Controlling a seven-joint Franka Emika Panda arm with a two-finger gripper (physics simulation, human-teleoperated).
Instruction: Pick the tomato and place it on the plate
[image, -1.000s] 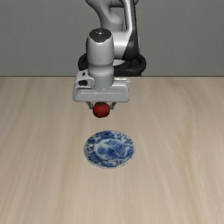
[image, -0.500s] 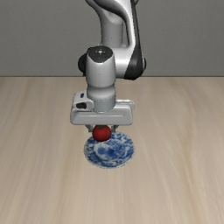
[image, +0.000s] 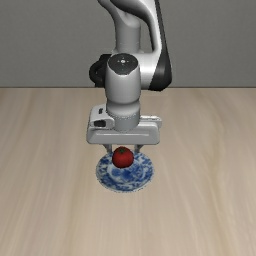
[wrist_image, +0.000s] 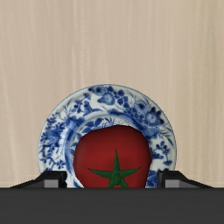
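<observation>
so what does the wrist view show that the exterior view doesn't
Wrist view: the tomato's green star-shaped calyx seen from straight above, with the blue floral plate ringing it. Exterior view: the Franka arm reaching down from behind. Both: the gripper open around the tomato over the plate, on the wooden table.

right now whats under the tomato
The blue-and-white plate lies below the tomato, which is between the open gripper fingers. The tomato covers the plate's middle, so any contact between them cannot be seen.
</observation>
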